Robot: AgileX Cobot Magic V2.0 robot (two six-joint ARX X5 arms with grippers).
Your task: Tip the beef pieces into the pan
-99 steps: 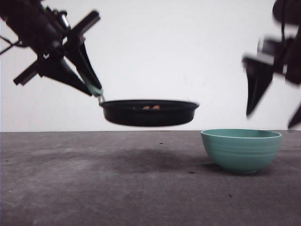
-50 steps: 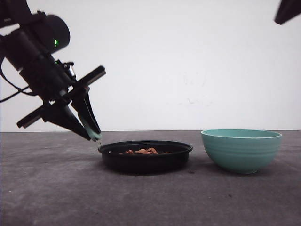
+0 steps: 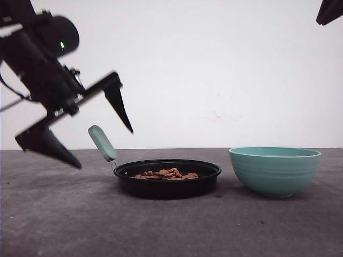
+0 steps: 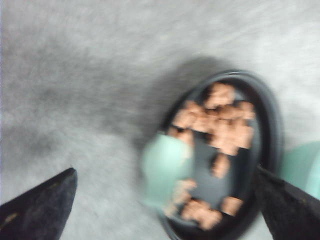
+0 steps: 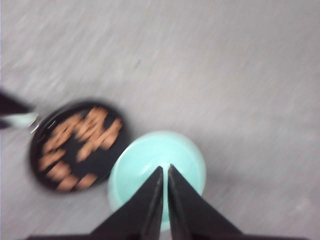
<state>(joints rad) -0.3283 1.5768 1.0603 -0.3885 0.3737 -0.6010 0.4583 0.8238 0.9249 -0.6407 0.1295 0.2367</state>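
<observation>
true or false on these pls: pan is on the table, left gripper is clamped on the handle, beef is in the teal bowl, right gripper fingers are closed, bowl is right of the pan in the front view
1. The pan rests on the table. True.
2. The left gripper grips the handle. False: its jaws are spread open, clear of the handle.
3. The beef pieces are in the teal bowl. False: they lie in the pan.
4. The right gripper is closed. True.
5. The bowl is right of the pan. True.
</observation>
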